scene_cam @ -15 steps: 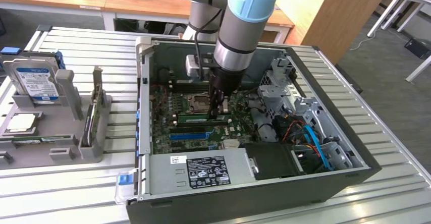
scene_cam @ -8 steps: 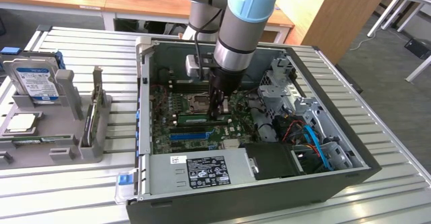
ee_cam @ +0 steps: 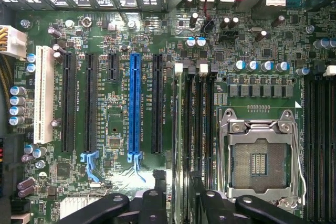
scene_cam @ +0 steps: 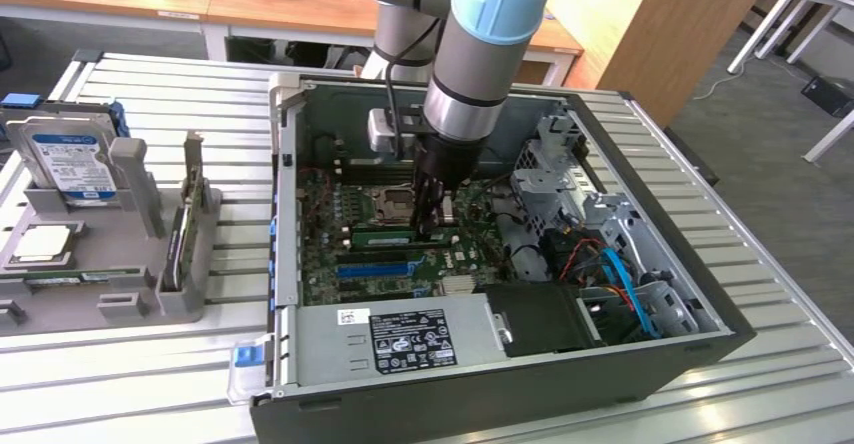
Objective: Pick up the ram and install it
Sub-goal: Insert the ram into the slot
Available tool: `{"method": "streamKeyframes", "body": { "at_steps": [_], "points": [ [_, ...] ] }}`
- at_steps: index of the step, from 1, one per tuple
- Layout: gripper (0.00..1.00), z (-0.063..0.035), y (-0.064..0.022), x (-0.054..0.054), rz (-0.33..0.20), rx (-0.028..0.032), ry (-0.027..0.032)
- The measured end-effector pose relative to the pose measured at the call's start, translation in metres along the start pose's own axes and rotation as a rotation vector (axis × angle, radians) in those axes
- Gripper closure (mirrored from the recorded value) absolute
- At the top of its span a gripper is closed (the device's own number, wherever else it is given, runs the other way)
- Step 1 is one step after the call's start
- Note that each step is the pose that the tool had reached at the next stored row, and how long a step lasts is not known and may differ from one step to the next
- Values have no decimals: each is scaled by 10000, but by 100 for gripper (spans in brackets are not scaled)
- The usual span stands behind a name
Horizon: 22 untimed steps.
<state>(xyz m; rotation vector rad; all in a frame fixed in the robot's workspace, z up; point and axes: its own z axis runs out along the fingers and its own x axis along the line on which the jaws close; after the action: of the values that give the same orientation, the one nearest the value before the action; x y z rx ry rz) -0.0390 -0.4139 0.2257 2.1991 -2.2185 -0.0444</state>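
The ram is a thin green stick standing edge-on in a black memory slot beside the CPU socket. My gripper hangs right over one end of it, open. Its black fingers stand on either side of the stick with a gap to it. In the exterior view the arm reaches down into the open computer case. There the gripper is at the motherboard, at the end of the green ram toward the exterior view's right.
A blue slot strip and black slots lie beside the memory slots. The power supply and a metal drive cage close in the board. A hard drive stands in a grey fixture outside the case.
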Motion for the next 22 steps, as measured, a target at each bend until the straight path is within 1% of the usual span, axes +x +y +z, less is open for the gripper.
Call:
{"method": "streamKeyframes", "body": {
  "at_steps": [6, 22],
  "points": [
    [69, -11, 0, -1, 0, 0, 6],
    [69, -201, 7, -2, 1, 0, 15]
  ]
}}
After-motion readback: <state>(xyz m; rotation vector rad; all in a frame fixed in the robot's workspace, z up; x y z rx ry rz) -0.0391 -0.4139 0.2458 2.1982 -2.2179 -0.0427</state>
